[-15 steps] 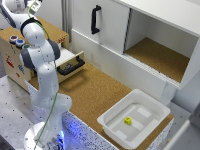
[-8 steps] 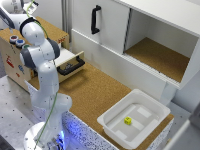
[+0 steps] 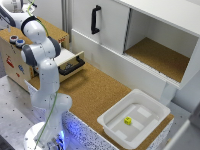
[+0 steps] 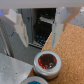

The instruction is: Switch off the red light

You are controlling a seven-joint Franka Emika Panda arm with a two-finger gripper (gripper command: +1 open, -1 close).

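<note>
Filling the near edge of the wrist view, the red light (image 4: 48,62) sat on the wooden box top beside the blue button (image 4: 36,80), which was cut off by the frame. Above them the hand (image 4: 39,29) hung with its fingers (image 4: 58,27) spread wide, holding and touching nothing. In the exterior view, the hand itself was at the top-left edge; beyond lay the cork counter (image 3: 95,92).

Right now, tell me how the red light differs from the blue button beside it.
The red light has a red centre; the blue button has a blue one. In the wrist view the red light shows whole, the blue button only partly, cut by the frame. The red light sits nearer the open gripper. Both are small, round and pale-rimmed.
</note>
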